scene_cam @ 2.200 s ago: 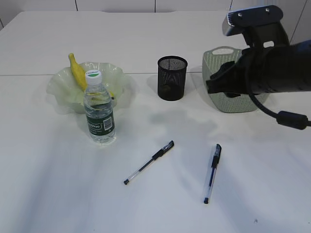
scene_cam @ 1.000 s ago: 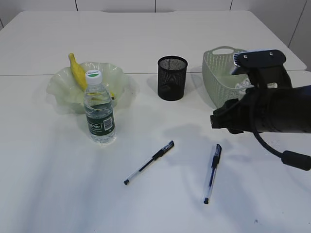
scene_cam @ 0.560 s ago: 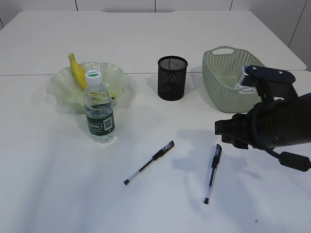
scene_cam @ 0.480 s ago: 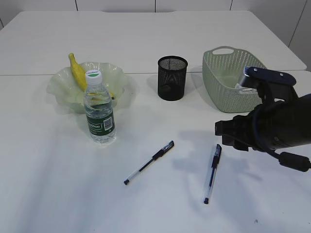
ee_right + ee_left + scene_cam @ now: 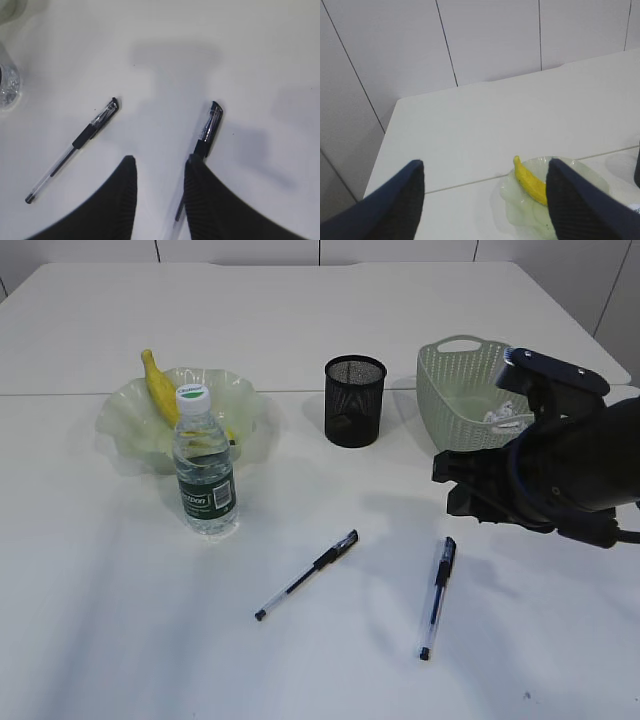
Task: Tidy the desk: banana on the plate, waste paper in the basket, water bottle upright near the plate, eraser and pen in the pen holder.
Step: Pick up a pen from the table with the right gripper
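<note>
Right claw (image 5: 159, 165) lowered; two pens (image 5: 306, 575) (image 5: 437, 582) loose.

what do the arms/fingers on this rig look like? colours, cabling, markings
Right arm: bulky black housing, a grey camera block on top, a black cable underneath. Fingers are black, ribbed, tapering to rounded tips. Left fingers are dark navy, same fine ribbed texture. No markings visible.

A white table (image 5: 300, 300) fills the room's middle, its top crossed by a thin seam running from 9 o'clock to 3 o'clock. Beyond its far edge, at 12 o'clock, stands a pale panelled wall (image 5: 490, 35) (dark narrow joints divide the panels). Soft, even light leaves faint grey shadows on the tabletop.
</note>
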Action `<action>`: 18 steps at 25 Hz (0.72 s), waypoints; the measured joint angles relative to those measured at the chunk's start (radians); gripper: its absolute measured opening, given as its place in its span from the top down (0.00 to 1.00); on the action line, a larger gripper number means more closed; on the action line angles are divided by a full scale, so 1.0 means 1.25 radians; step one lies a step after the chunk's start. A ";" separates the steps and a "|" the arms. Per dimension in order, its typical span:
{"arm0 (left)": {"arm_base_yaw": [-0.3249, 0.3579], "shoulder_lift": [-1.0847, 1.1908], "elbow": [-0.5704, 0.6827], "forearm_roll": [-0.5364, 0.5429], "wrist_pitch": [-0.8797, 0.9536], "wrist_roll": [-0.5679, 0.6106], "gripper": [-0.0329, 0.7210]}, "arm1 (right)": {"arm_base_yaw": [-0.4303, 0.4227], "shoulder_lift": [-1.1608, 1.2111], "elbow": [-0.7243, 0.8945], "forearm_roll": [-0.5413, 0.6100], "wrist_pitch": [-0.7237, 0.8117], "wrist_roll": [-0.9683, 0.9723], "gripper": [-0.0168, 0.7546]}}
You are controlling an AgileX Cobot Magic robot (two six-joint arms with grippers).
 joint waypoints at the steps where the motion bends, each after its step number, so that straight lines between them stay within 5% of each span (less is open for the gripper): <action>1: 0.000 0.000 0.000 -0.001 0.000 0.000 0.24 | 0.000 0.008 -0.007 0.000 0.007 0.010 0.66; 12: 0.000 0.000 0.000 -0.002 0.000 0.000 0.24 | 0.000 0.115 -0.085 -0.008 0.100 0.093 0.66; 18: 0.000 0.000 0.000 -0.002 0.007 0.000 0.24 | 0.000 0.163 -0.131 -0.097 0.169 0.190 0.66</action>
